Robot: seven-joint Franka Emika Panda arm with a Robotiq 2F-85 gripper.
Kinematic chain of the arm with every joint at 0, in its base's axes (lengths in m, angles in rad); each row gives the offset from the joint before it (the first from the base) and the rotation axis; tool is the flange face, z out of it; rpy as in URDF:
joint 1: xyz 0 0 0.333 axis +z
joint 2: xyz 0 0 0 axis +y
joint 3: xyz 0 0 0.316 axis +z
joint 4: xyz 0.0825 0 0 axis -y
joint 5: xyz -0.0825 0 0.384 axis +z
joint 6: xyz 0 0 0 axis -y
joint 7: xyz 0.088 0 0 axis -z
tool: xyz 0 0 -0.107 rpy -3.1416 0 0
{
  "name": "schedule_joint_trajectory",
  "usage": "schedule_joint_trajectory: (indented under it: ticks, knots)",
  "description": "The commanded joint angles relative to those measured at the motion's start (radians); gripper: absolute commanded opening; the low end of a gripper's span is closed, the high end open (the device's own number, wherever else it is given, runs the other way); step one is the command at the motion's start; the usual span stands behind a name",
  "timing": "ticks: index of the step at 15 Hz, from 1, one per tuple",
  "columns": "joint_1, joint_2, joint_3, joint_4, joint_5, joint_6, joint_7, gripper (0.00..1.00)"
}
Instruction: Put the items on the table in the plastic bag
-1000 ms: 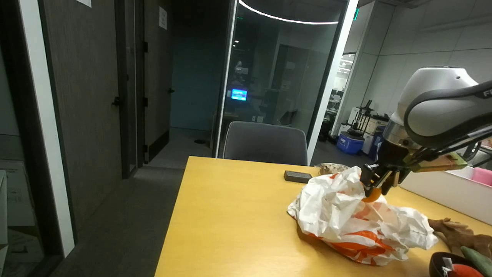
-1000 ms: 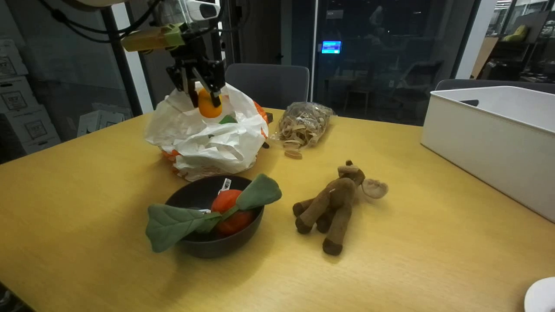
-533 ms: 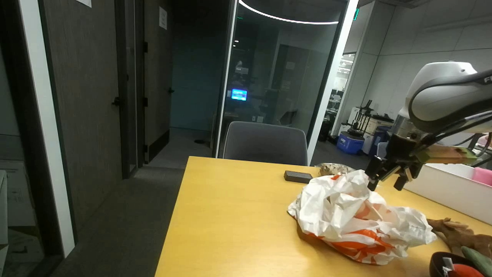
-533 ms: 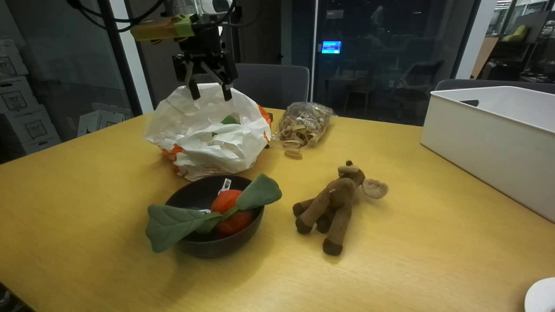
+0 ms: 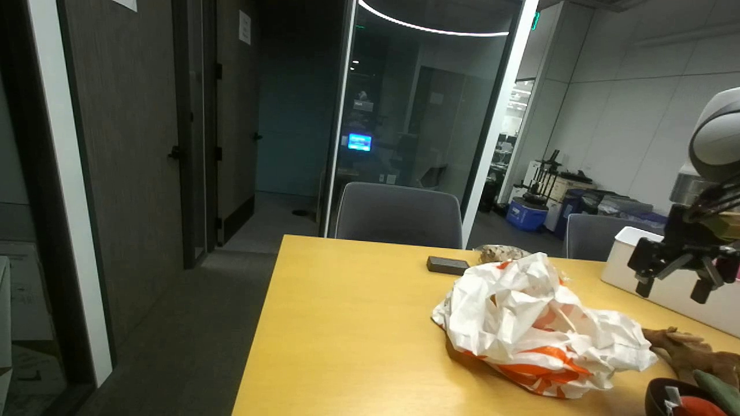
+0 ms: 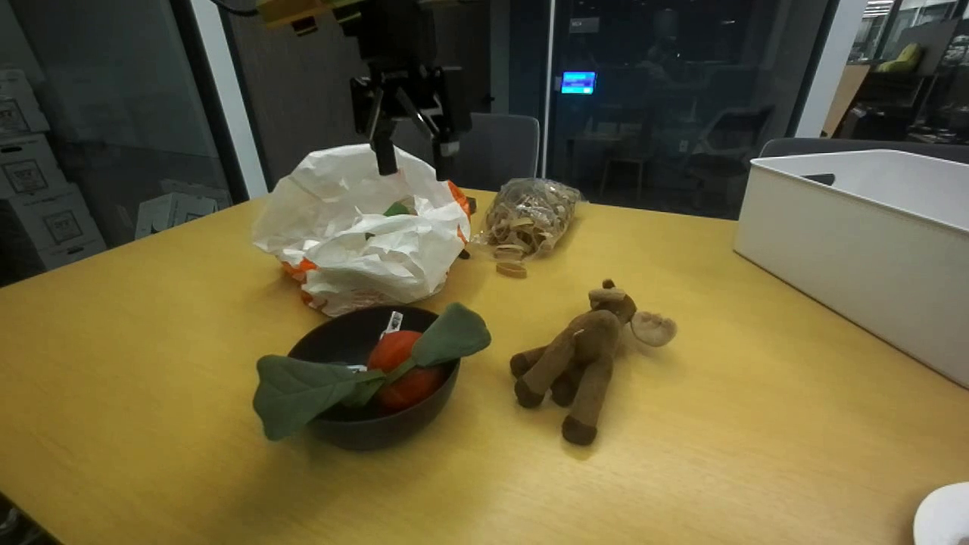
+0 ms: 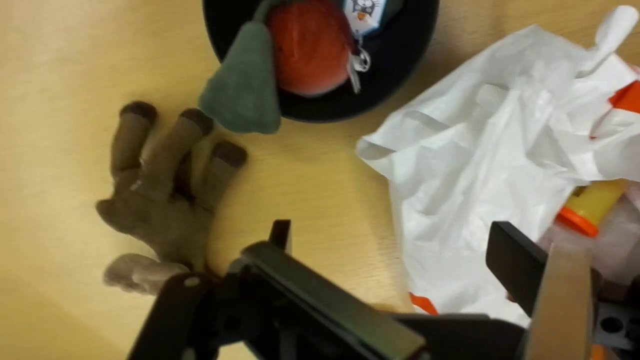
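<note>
The white plastic bag with orange print (image 5: 537, 335) lies crumpled on the table, its mouth facing the camera in an exterior view (image 6: 356, 250). A green thing (image 6: 397, 209) shows inside, and in the wrist view a yellow cylinder with an orange rim (image 7: 595, 205). A brown plush moose (image 6: 594, 344) lies on the table. A black bowl (image 6: 371, 435) holds a red plush fruit with green leaves (image 6: 405, 375). My gripper (image 5: 673, 289) is open and empty, above the table beside the bag. In the wrist view its fingers (image 7: 397, 250) span bare table and the bag's edge.
A clear bag of brown bands (image 6: 530, 219) stands behind the plastic bag, with one loose band (image 6: 512, 269) in front. A dark block (image 5: 448, 265) lies near the far edge. A tall white bin (image 6: 848, 257) and a white round thing (image 6: 946, 518) are at the side.
A second ago my gripper held an orange ball over the bag. It has opened, the ball is out of clear view, and the gripper has moved away from the bag, rightward in both exterior views.
</note>
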Motion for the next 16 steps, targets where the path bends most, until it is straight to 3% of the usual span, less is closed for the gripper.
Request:
schedule_joint_trajectory:
  ticks: [1,8,16]
  knots:
    - [-0.034,-0.009,-0.020,-0.023,-0.046,-0.038,0.117,1.00]
    - [-0.069,0.066,-0.043,-0.059,-0.092,-0.047,0.305,1.00]
    - [-0.074,0.208,-0.096,-0.023,-0.248,0.012,0.675,1.00]
